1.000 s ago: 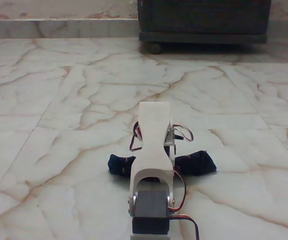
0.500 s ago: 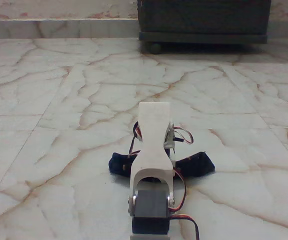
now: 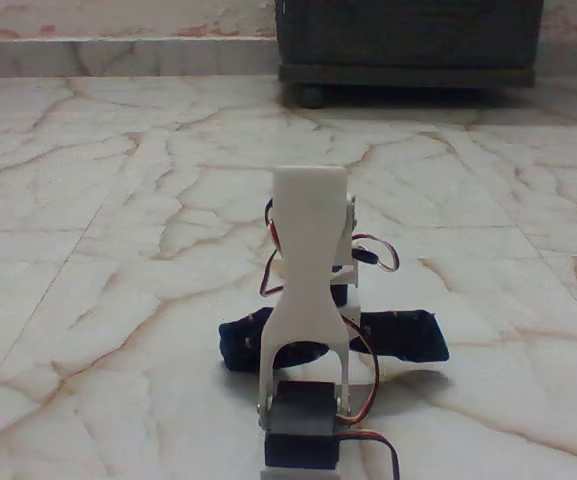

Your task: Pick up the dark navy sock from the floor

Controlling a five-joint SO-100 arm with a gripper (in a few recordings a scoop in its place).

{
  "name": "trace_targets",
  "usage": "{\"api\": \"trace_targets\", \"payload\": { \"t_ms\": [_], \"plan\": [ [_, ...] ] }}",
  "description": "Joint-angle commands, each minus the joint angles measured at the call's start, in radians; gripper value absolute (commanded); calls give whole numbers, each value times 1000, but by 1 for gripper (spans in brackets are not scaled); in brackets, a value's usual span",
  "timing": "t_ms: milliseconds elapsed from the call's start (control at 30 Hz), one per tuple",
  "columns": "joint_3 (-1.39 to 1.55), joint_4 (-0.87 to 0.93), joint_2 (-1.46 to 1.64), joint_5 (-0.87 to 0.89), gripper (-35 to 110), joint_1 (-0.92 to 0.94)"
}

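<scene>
The dark navy sock (image 3: 400, 336) hangs crosswise behind my arm's white bracket (image 3: 308, 250), just off the floor (image 3: 118, 300). Its two ends stick out on either side: the left end at the bracket's foot, the right end larger with a shadow on the tiles beneath it. The sock's middle and my gripper's fingers are hidden behind the bracket and the black servo (image 3: 301, 425). The sock has followed the arm's motion, so it appears held.
A large dark cabinet (image 3: 408, 40) stands at the back against the wall, with a step or skirting (image 3: 118, 55) running to its left. Red and white wires (image 3: 368, 255) loop beside the arm. Open marble tiles stretch left and right.
The arm has risen and the bracket now stands taller. The sock has shifted with it, looks bigger and nearer, and its right end now casts a shadow below.
</scene>
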Motion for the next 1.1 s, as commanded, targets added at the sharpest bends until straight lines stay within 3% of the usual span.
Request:
{"api": "trace_targets", "payload": {
  "t_ms": [0, 367, 500, 1067],
  "plan": [
    [75, -18, 117, -23, 0, 14],
    [499, -236, 466, -104, 0, 38],
    [698, -385, 597, -202, 0, 72],
    [1045, -629, 1015, -555, 0, 57]
  ]
}}
